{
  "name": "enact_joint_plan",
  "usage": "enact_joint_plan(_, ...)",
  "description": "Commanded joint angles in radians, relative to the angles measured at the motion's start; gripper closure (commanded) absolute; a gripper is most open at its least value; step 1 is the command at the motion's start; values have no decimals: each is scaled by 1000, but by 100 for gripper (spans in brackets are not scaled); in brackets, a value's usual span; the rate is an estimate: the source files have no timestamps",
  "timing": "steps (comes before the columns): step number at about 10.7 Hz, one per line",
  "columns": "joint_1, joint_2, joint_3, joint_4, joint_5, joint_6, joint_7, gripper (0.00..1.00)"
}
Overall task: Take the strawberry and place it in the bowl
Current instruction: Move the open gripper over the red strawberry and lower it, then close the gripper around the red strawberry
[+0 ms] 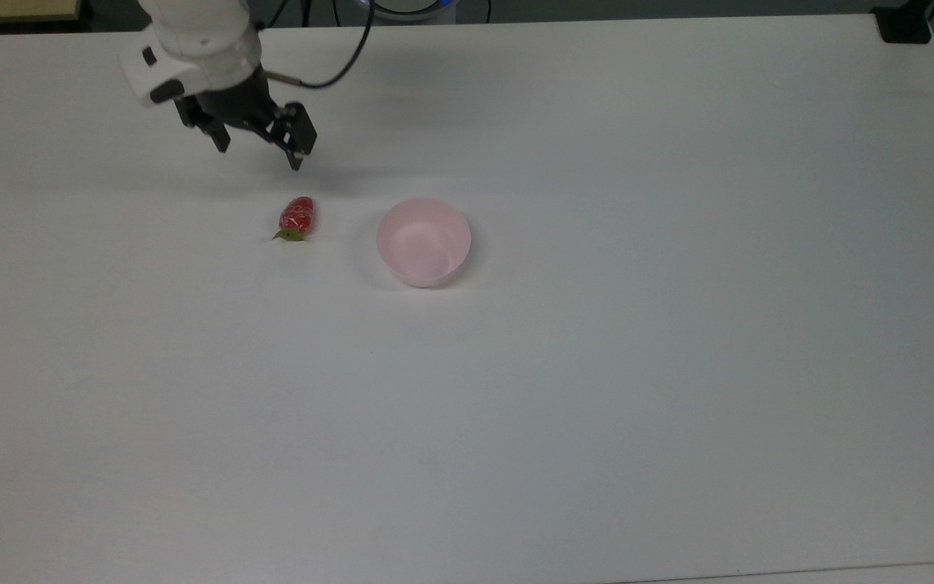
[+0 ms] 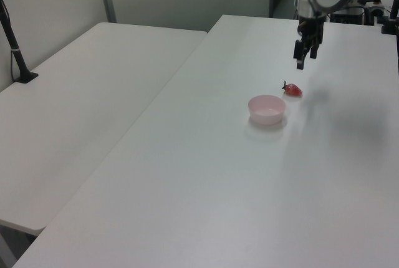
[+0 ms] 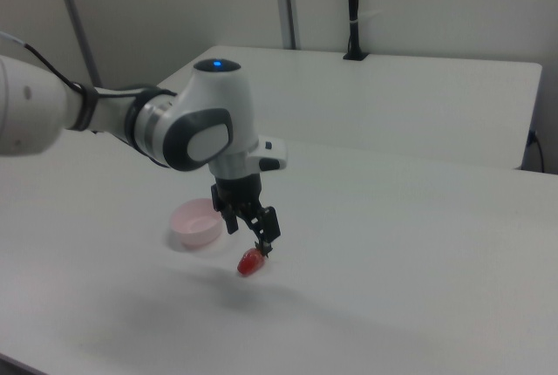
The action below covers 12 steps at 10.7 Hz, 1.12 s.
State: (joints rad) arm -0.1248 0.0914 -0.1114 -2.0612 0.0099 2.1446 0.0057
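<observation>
On the table, by size:
Table [image 1: 597,405]: white, wide top; carries the bowl and the strawberry. A second white table [image 2: 81,124] stands against it on the left view's left.
Arm [image 3: 187,126]: white Panda with a dark wrist, reaching in over the table from the top view's upper left; a black cable [image 1: 337,69] loops off it.
Gripper [image 1: 259,154]: black, hanging in the air above the table, fingers spread apart with nothing between them. In the top view it sits above and a little to the left of the strawberry, clear of it. In the right view one fingertip overlaps the fruit's top; whether it touches cannot be told from there. The left view shows the gripper [image 2: 302,61] well above the fruit.
Bowl [image 1: 424,241]: pale pink, round, upright, nothing inside. Near the strawberry, to the top view's right of it, not touching.
Strawberry [image 1: 297,218]: red, glossy, lying on its side on the table, green cap toward the top view's lower edge. In the left view it [image 2: 293,90] lies just beyond the bowl [image 2: 267,108], to the upper right. In the right view it [image 3: 251,262] lies to the right of the bowl [image 3: 195,223].
</observation>
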Motion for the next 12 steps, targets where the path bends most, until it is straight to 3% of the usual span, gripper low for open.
enact_joint_plan(1,33,72,-2,-2,-10,95,57,2)
enact_joint_plan(7,47,158,-1,16,-10,133,65,3)
enact_joint_plan(12,47,191,24,19,-10,182,66,17)
